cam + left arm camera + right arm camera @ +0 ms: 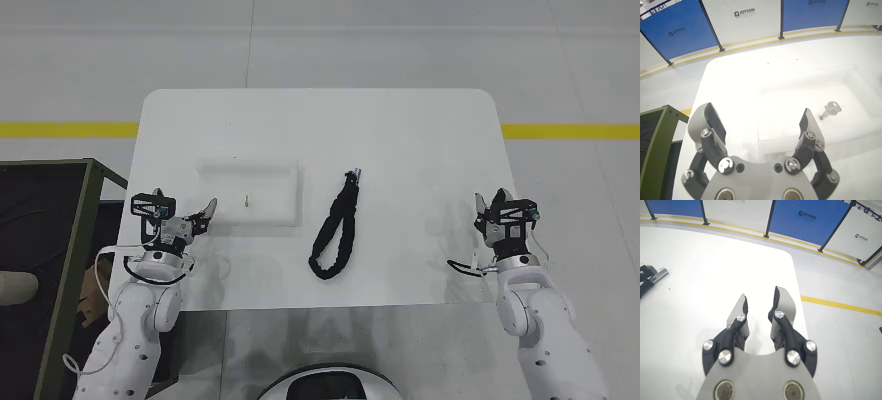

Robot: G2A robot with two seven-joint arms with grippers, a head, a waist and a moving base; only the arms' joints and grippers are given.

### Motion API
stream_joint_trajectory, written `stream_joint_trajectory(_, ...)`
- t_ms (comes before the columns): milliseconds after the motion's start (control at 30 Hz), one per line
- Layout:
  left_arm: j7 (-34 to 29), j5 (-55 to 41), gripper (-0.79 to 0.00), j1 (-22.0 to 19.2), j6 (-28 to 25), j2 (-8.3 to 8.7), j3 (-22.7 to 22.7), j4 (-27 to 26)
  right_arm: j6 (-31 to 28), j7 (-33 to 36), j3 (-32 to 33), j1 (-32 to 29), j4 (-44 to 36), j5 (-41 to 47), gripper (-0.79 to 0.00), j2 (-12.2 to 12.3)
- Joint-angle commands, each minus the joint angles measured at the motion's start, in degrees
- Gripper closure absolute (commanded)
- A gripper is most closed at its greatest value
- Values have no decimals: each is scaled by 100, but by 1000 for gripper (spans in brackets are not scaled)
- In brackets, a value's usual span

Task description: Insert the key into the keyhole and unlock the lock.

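Note:
A small silver key lies in a shallow white tray left of the table's middle. A black cable lock forms a loop at the centre, its metal cylinder end pointing to the far side. My left gripper is open near the table's left edge, just short of the tray, with nothing between its fingers. My right gripper is open and empty near the right edge, well away from the lock.
The white table has rounded corners. A dark green frame stands close to its left side. Yellow floor lines run beyond the far edge, and blue and white panels stand farther back.

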Motion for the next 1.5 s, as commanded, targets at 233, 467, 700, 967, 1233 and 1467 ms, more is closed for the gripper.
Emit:
stream_joint_trajectory(233, -4518, -1614, -785, -1257, 403, 29, -383, -1481, 0, 0, 0, 0, 0, 0, -785, 0)
stream_joint_trajectory(467, -8666, -2744, -785, -3267, 974, 108, 85, -907, 0, 0, 0, 0, 0, 0, -785, 0)
stream_joint_trajectory(700, -8794, -2862, -785, -4180, 1151, 264, 1344, 307, 0, 0, 0, 0, 0, 0, -785, 0)
stream_joint_trajectory(967, -8794, -2943, -606, -4398, 1331, 404, 1934, 682, 0, 0, 0, 0, 0, 0, -785, 0)
stream_joint_trajectory(1233, -8794, -2826, -619, -4481, 1500, 484, 2224, 729, 0, 0, 0, 0, 0, 0, -785, 0)
stream_joint_trajectory(1467, -8794, -2814, -446, -4533, 1590, 502, 2390, 782, 0, 0, 0, 0, 0, 0, -785, 0)
